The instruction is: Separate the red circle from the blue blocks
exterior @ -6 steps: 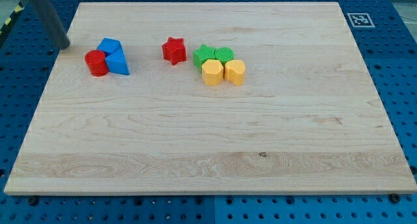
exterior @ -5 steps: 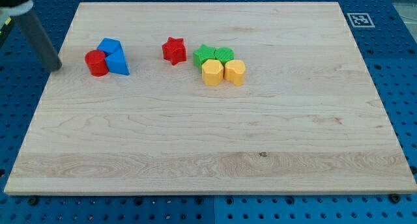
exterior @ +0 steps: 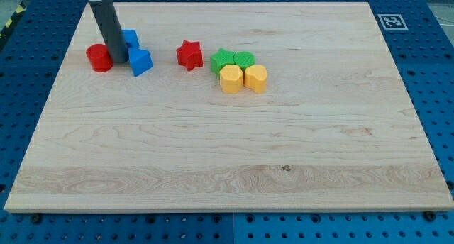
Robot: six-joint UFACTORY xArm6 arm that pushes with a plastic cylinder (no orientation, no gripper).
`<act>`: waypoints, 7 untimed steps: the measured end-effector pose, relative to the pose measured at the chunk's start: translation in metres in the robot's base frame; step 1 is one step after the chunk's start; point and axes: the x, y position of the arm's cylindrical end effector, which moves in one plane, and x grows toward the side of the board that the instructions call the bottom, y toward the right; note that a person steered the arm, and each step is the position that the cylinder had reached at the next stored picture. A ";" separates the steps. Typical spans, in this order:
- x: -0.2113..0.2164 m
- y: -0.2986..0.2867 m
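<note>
Rod (exterior: 106,24) over part of upper blue block (exterior: 131,38).

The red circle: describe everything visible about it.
The red circle is a short, flat-topped red cylinder of matte plastic look, lying flat on the wooden board near its top-left corner. My tip stands just at its right, between it and the blue blocks. Whether rod and circle touch cannot be told.
</note>
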 end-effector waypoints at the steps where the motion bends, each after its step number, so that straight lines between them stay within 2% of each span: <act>1: -0.003 0.000; 3: -0.026 -0.025; 4: -0.026 -0.059; 5: -0.007 -0.067; 6: 0.035 -0.038; 7: 0.049 -0.022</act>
